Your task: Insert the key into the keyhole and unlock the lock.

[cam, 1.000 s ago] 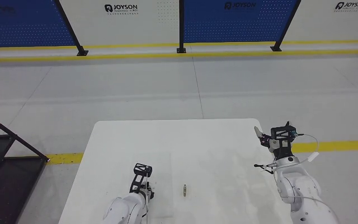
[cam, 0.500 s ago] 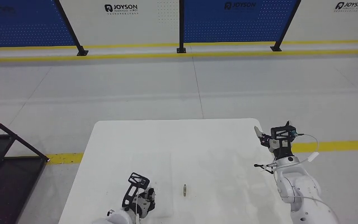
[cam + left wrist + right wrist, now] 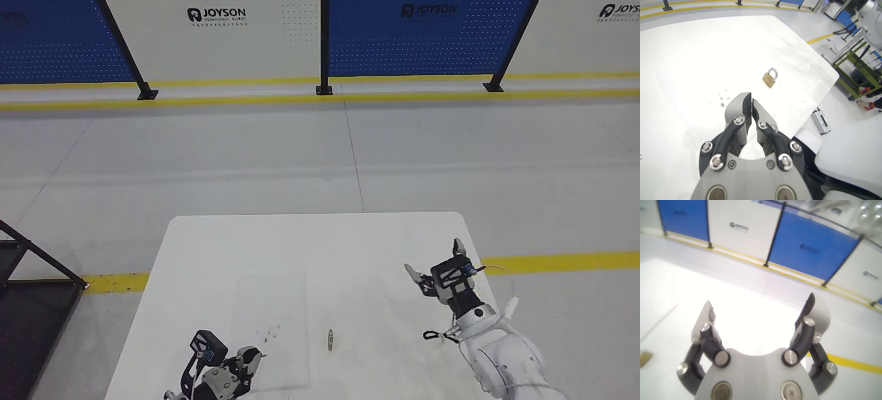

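At the near edge of the bench (image 3: 200, 260), toward its left corner, the left gripper (image 3: 751, 99) has its fingers drawn together with only a hairline slit between the black pads; nothing shows between them, and they touch nothing on the surface. Over the right part of the bench the right gripper (image 3: 435, 260) is spread wide and holds nothing. The padlock (image 3: 769, 78) sits on the bench close to the near edge, about midway along it and between the two grippers, well apart from both; it looks to stand on edge, broad brass face toward the left gripper. A few small dark specks (image 3: 723, 98) lie between it and the left gripper. The bench is plain white; beyond its far edge runs a pale grey floor (image 3: 350, 150) crossed by yellow lines (image 3: 300, 98), closed off by blue and white panels (image 3: 420, 35). Since a second ago the left gripper has pulled back toward the near edge; the right gripper has come in from the right edge toward the padlock; the padlock has not shifted.
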